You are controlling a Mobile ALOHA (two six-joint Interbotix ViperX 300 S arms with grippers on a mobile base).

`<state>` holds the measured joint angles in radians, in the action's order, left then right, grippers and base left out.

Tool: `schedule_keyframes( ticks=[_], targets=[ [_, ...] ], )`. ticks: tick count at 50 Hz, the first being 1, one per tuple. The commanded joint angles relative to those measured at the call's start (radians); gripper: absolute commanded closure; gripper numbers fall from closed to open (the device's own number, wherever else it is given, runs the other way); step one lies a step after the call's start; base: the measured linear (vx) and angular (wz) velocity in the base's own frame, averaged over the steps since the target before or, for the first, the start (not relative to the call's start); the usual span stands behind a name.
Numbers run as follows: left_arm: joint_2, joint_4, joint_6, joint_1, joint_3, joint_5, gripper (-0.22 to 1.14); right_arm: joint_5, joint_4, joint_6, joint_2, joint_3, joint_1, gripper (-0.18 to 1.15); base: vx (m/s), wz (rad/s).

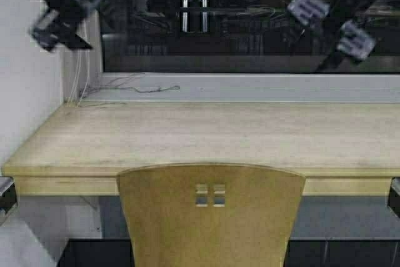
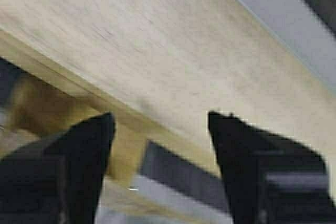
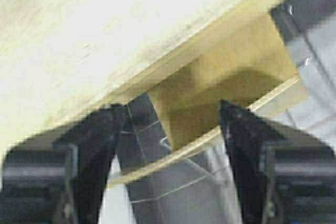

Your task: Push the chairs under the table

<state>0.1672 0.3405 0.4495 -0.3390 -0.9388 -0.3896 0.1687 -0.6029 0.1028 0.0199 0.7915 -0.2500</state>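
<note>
My left hand (image 2: 160, 129) hangs open above the table (image 2: 157, 45), fingers (image 2: 84, 150) spread wide, and a tan chair (image 2: 39, 106) shows below the table's front edge.

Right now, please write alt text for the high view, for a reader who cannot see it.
A yellow-tan chair stands centred in front of a long light-wood table, its backrest top level with the table's front edge. Both arms are raised above the table, the left gripper near the white wall, the right gripper before a dark window.
</note>
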Motion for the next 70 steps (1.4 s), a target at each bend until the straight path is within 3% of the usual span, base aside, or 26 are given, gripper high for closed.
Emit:
schedule_keyframes(
  ticks=[1,7,12,17,31,70],
  targets=[
    [0.141,-0.067,-0.155,0.014,-0.091,0.023,0.02,0.002,0.126,-0.1,0.141,0.035,0.014,0.08,-0.13,0.02],
    [0.241,-0.132,-0.368,0.017,-0.13,0.156,0.02,-0.018,0.242,-0.199,0.212,0.043,0.012,0.08,-0.15,0.04],
    [0.265,-0.121,-0.474,0.02,-0.123,0.259,0.02,-0.023,0.247,-0.204,0.236,0.029,0.012,0.08,-0.19,0.1],
    [0.265,-0.094,-0.485,0.021,-0.097,0.302,0.02,-0.026,0.25,-0.209,0.236,0.031,0.012,0.08,-0.2,0.2],
    [0.275,-0.15,-0.505,0.021,-0.074,0.385,0.02,-0.031,0.261,-0.213,0.25,0.029,0.012,0.08,-0.17,0.3],
    [0.29,-0.17,-0.503,0.021,-0.043,0.388,0.02,-0.067,0.256,-0.204,0.256,0.028,0.012,0.08,-0.22,0.41]
  ],
)
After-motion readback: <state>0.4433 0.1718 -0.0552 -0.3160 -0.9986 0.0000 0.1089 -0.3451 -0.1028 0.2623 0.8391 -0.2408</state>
